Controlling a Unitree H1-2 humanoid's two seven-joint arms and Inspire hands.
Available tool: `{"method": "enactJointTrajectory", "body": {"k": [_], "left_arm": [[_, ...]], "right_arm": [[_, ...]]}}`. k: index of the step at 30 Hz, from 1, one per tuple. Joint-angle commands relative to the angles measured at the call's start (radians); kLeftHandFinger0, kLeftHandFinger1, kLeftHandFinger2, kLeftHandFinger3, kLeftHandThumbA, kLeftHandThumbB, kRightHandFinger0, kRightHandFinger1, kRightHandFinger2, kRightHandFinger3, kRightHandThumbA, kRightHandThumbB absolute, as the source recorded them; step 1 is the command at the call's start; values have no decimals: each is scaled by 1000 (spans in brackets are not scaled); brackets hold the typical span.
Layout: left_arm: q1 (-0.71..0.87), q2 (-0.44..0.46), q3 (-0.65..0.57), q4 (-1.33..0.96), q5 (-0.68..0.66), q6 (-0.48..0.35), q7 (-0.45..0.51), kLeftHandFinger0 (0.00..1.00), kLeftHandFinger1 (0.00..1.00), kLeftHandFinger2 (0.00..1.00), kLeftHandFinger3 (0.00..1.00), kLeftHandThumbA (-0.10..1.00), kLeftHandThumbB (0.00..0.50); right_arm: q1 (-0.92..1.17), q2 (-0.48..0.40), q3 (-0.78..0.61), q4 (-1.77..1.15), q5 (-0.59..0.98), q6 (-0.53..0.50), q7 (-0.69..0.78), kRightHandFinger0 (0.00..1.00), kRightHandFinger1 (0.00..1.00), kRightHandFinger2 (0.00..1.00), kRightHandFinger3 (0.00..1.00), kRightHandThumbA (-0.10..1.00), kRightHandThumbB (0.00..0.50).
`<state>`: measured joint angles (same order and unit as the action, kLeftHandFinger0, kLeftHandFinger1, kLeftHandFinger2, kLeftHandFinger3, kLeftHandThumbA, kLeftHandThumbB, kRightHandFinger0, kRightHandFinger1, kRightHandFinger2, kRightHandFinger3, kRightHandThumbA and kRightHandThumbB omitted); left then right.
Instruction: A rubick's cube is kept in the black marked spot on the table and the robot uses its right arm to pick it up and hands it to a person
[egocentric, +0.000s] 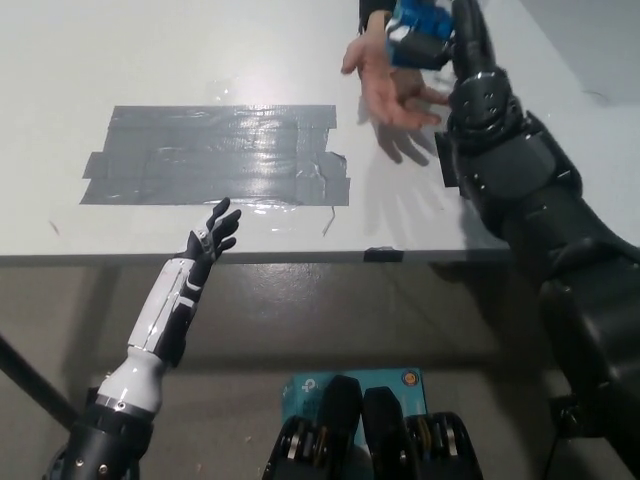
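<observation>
Head view shows a white table (120, 60) from high up. At the far right, the black right arm (520, 190) reaches away across the table. Its right hand (440, 35) is up near the top edge of the picture. That hand holds the cube (415, 35), which shows blue and white sides. The black fingers (455, 40) wrap around the right side of the cube, and the cube sticks out to the left of them. The hand is closed on the cube.

A person's hand (385, 85) is right under the cube, palm up, with its fingers spread out. The cube sits just over this open palm, close to it. I cannot tell if the cube touches the palm.

A black mark (447, 168) on the table peeks out beside the black arm, near the person's hand. Most of it is hidden by the arm.

A big patch of grey tape (215, 155) lies on the table to the left.

The white left hand (215, 232) is held up in the air near the near edge of the table, on the left. Its fingers are spread apart and it holds nothing.
</observation>
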<state>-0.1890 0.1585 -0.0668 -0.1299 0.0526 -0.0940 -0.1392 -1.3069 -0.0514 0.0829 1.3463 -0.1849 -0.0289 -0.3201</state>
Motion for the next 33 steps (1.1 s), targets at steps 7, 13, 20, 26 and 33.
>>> {"method": "enactJointTrajectory", "body": {"k": [7,13,20,26,33], "left_arm": [[-26,-3,-1,-22,-3,-7,-3,1000,1000,1000,1000,1000,105],[-36,-3,0,-16,-2,-8,-2,1000,1000,1000,1000,1000,106],[-46,4,3,-9,-7,-10,-6,1000,1000,1000,1000,1000,112],[-50,2,5,-4,-6,-12,-3,1000,1000,1000,1000,1000,111],[-56,5,6,-6,-6,-4,-5,1000,1000,1000,1000,1000,115]], "right_arm": [[-46,43,85,57,-48,-61,-21,15,526,965,866,-100,225],[-25,48,110,71,-51,-48,10,64,493,931,933,-100,226],[-36,14,167,81,-71,83,232,1000,1000,1000,1000,695,483],[-37,-8,166,70,-62,66,202,1000,1000,1000,1000,825,500],[-83,-62,82,-5,-14,-32,96,1000,1000,1000,1000,874,500]]}}
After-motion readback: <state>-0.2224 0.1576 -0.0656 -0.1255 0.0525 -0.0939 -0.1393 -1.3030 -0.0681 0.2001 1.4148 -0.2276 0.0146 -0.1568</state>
